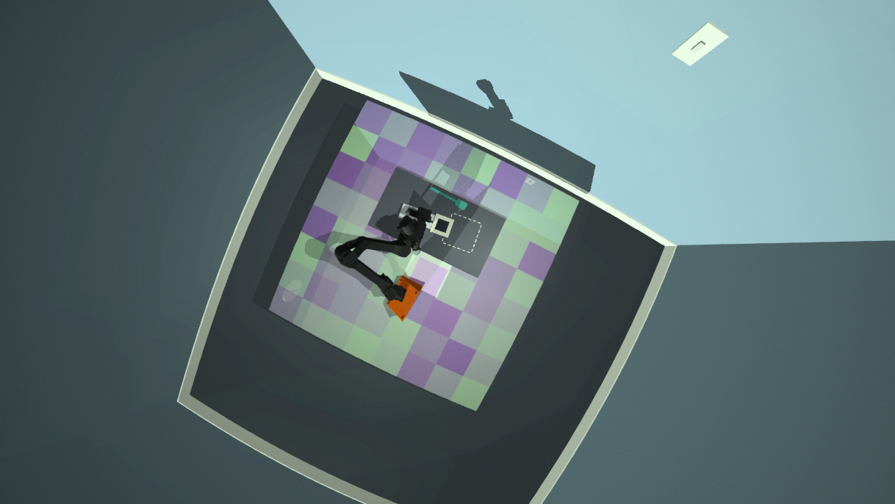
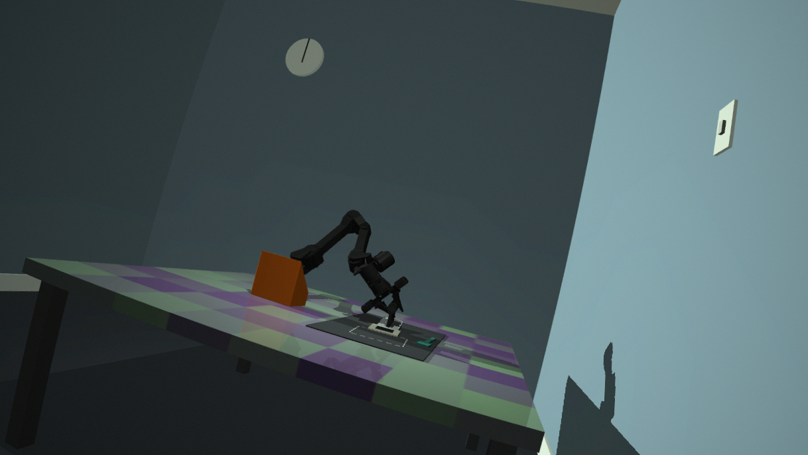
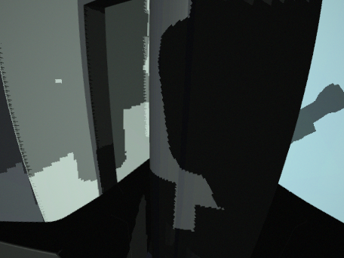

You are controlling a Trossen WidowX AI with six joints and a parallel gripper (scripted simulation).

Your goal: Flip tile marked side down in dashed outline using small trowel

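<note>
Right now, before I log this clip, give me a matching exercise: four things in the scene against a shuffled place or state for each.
Things:
1. tile
2. teal tool
3. orange block
4. fingers

Places or states:
A. on the table, at the arm's base
B. shut on the trowel, by its grey handle
C. lying untouched on the mat, on the side nearest the light-blue wall
D. dark square facing up

Pairs: 1-D, 2-C, 3-A, 4-B
</note>
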